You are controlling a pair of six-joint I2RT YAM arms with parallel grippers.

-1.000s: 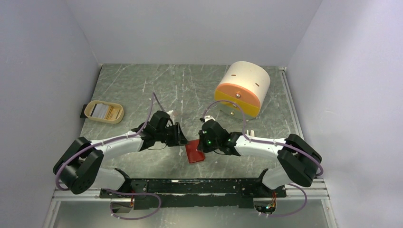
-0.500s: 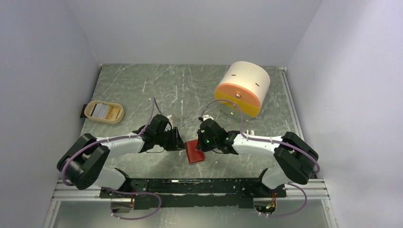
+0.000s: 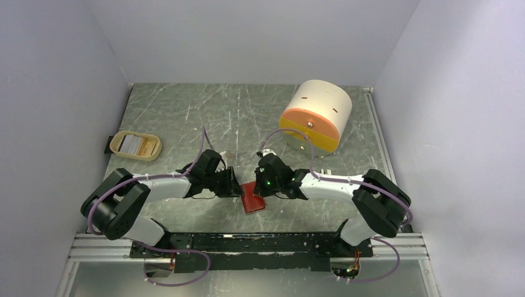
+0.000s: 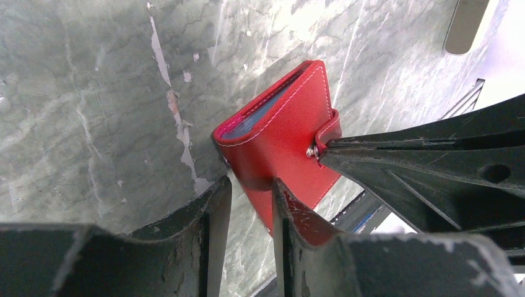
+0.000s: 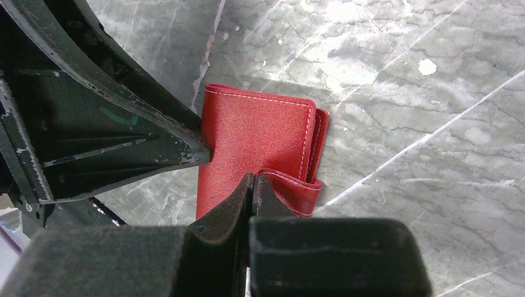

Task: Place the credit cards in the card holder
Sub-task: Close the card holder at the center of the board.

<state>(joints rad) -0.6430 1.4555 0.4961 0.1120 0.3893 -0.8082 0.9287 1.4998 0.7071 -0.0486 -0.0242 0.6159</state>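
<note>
The card holder, a red wallet, lies folded shut on the table between my two grippers. It also shows in the left wrist view and the right wrist view. My left gripper is open by a narrow gap at its left edge, one finger over the cover, the other over bare table. My right gripper is shut, its tips against the snap tab. The credit cards lie in a beige oval tray at the far left.
The beige tray sits near the left wall. A big cream-and-orange cylinder stands at the back right. The black rail runs along the near table edge, a little nearer than the wallet.
The left gripper has come down a little by the wallet, and the right one has stayed shut. The wallet has not visibly moved.
</note>
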